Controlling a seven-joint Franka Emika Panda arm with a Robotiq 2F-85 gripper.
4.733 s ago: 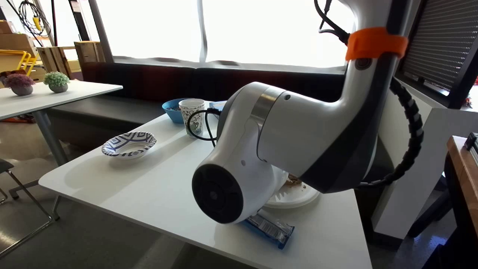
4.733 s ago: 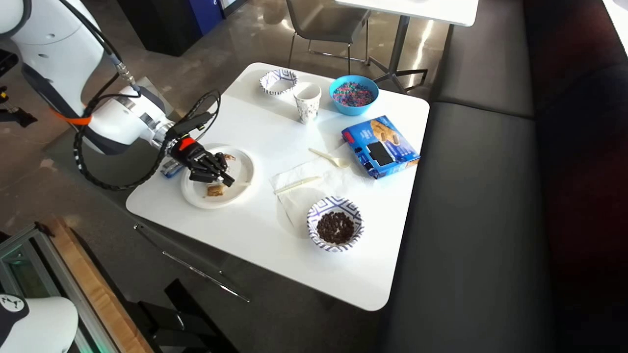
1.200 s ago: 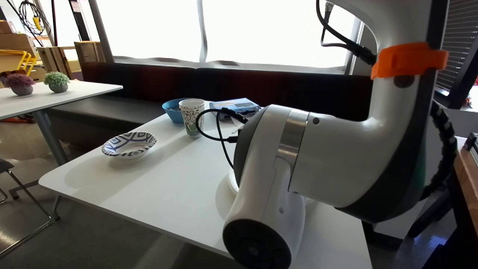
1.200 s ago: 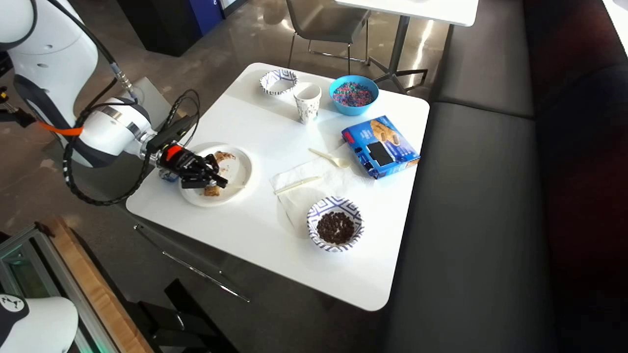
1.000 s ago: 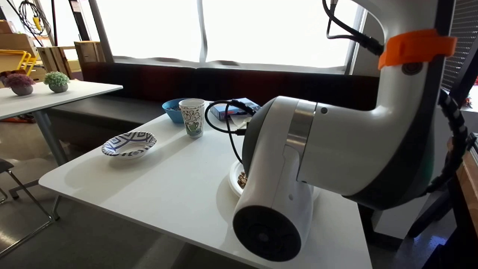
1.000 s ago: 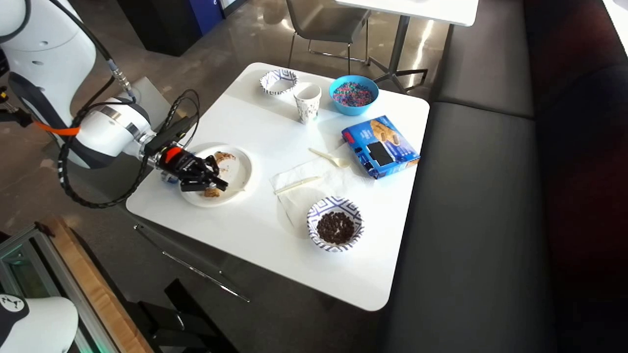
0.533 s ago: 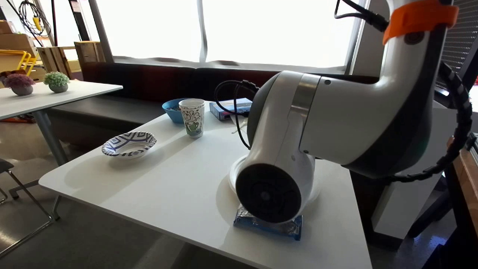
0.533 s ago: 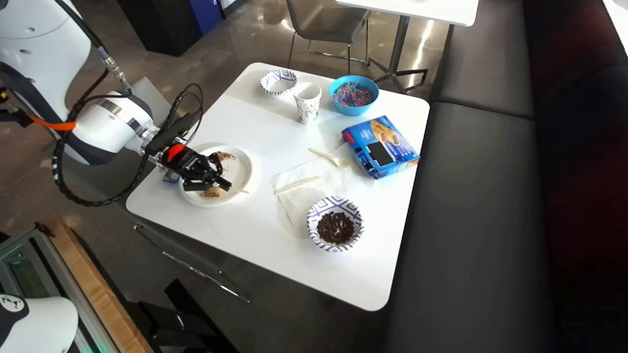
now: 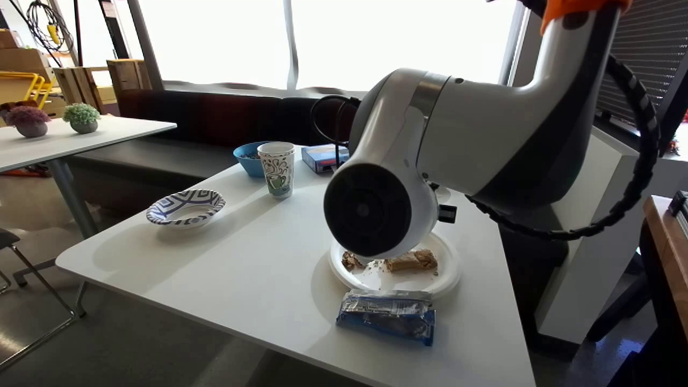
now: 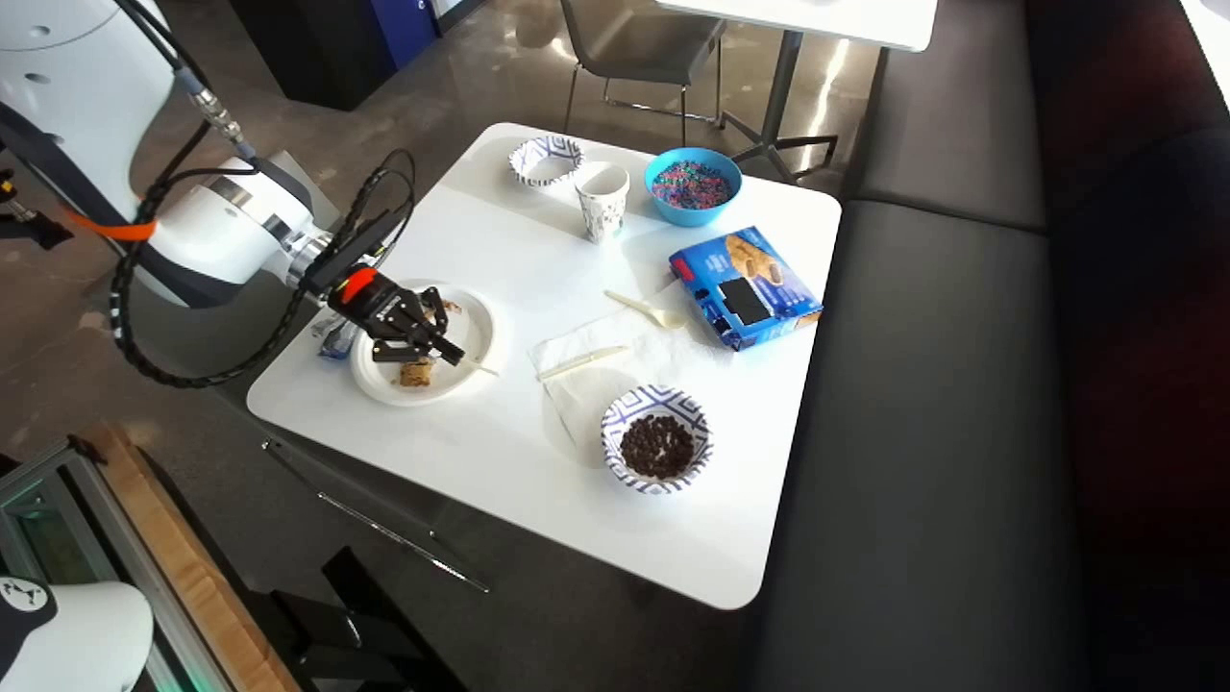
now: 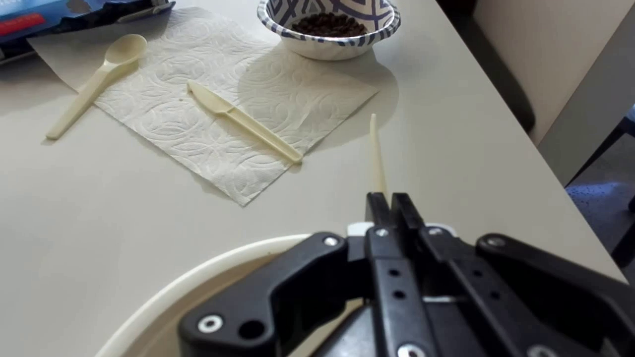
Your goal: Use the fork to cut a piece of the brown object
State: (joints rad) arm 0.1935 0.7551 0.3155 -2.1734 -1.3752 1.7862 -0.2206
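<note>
Fork (image 11: pixel 377 153) was clamped in my hand (image 11: pixel 392 201) over the white plate (image 10: pixel 479 332), its handle's long axis pointing toward twelve o'clock in the wrist view and four in an exterior view. There the brown bar (image 10: pixel 415 375) lay near the plate's six o'clock. Lettering on the blue box (image 10: pixel 745 288) and wrapper (image 9: pixel 386 314) was too small to read. My arm (image 10: pixel 216 240) slanted down from ten o'clock.
</note>
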